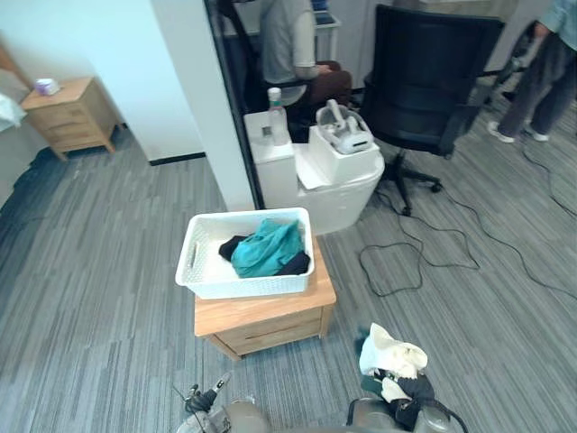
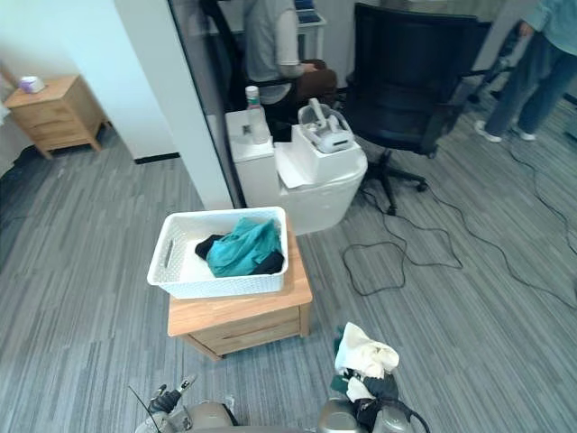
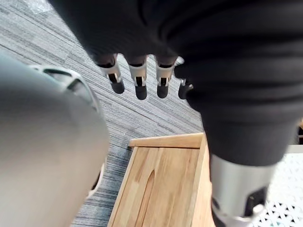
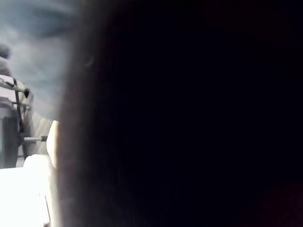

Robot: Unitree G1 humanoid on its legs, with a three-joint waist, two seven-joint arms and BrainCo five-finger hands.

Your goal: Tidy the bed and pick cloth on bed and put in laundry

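A white laundry basket (image 1: 203, 281) stands on a low wooden table (image 1: 270, 316) in front of me. Inside it lie a teal cloth (image 1: 268, 246) and a dark cloth (image 1: 296, 264). Down at the lower right, my right hand (image 1: 413, 392) is shut on a bundle of cream and dark green cloth (image 1: 389, 354), held above the floor to the right of the table. Dark cloth covers the right wrist view. My left hand (image 3: 138, 78) hangs open with straight fingers over the carpet beside the wooden table (image 3: 163, 184).
A wooden nightstand (image 1: 70, 113) stands at the far left by the bed's edge (image 1: 7, 110). Behind the basket is a white toilet (image 1: 338, 194) with a bottle (image 1: 277, 117) and a headset box (image 1: 343, 144). A black office chair (image 1: 433, 77), loose floor cables (image 1: 406, 257) and two people (image 1: 293, 45) are beyond.
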